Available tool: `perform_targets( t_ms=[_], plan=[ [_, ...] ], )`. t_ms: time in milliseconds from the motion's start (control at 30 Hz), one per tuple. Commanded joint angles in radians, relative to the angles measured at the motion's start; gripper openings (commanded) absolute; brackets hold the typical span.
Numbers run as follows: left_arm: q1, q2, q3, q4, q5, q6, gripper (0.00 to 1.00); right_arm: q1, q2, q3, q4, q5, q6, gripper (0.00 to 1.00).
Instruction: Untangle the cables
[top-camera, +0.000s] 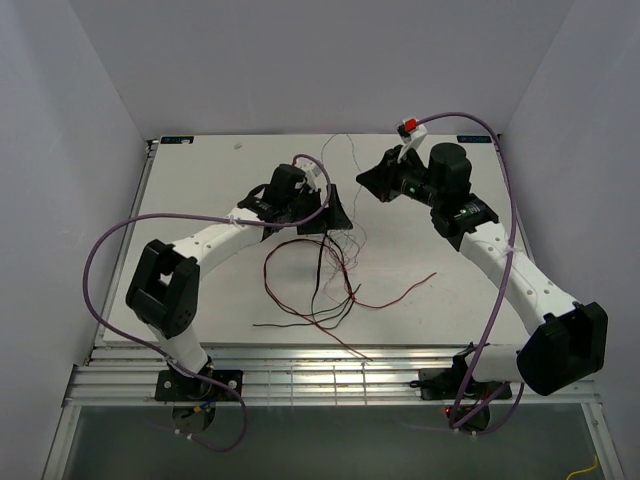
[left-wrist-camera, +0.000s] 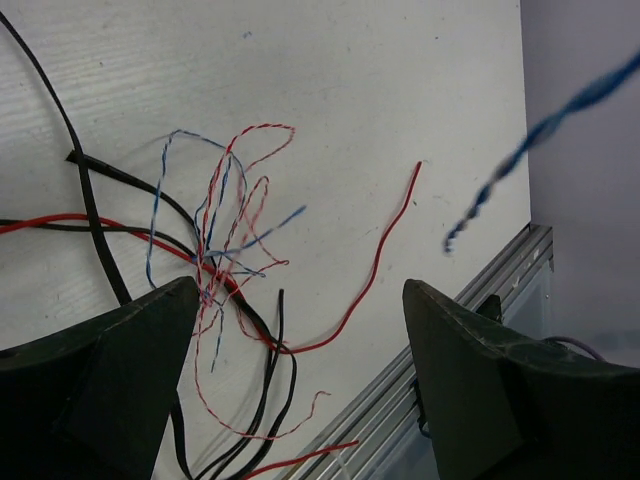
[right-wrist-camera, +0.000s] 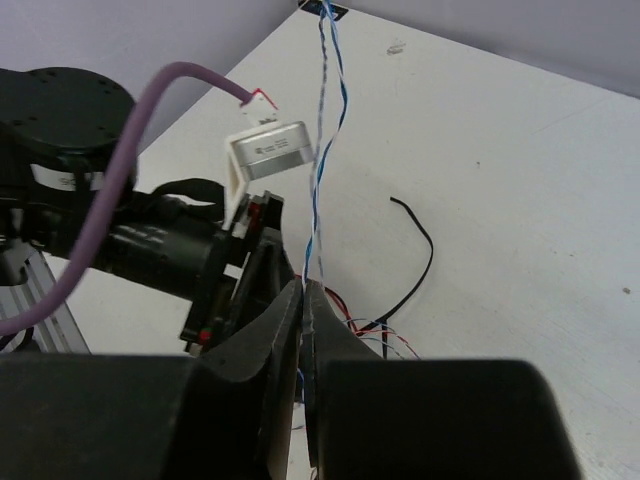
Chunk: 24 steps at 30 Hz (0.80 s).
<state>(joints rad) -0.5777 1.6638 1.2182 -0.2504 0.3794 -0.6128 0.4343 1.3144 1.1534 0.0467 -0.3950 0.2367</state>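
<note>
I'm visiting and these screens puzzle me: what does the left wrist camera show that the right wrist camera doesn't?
Only the left wrist view: the left end effector, open, facing a heap of red, black and twisted cables on the table, and the metal edge rail. Only the right wrist view: the right end effector shut on a blue-and-white twisted wire, and the left arm with its purple cable. Both: that twisted wire, blurred in the left view, and red and black cables on the white table.
</note>
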Motion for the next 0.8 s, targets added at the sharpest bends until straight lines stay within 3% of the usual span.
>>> perform_targets(
  t_ms=[0, 300, 400, 533, 567, 600, 767],
  plan=[
    [-0.007, 0.075, 0.098, -0.016, -0.028, -0.048, 0.94, 0.004, -0.027, 0.055, -0.011, -0.011, 0.01, 0.08],
    [-0.04, 0.172, 0.182, -0.19, -0.214, -0.002, 0.82, 0.004, -0.026, 0.046, -0.01, -0.016, 0.018, 0.08],
    [-0.048, 0.182, 0.173, -0.194, -0.214, 0.011, 0.68, 0.003, -0.026, 0.051, -0.013, -0.013, 0.019, 0.08],
    [-0.056, 0.198, 0.172, -0.21, -0.211, 0.022, 0.34, 0.001, -0.03, 0.055, -0.025, 0.01, 0.009, 0.08],
    [-0.056, 0.198, 0.173, -0.219, -0.224, 0.019, 0.1, -0.002, -0.032, 0.057, -0.028, 0.019, 0.006, 0.08],
    [-0.056, 0.195, 0.176, -0.22, -0.234, 0.016, 0.01, -0.005, -0.033, 0.055, -0.034, 0.022, 0.003, 0.08],
    [-0.056, 0.146, 0.204, -0.253, -0.287, 0.03, 0.0, -0.026, -0.043, 0.045, -0.045, 0.047, -0.005, 0.08]
  ],
)
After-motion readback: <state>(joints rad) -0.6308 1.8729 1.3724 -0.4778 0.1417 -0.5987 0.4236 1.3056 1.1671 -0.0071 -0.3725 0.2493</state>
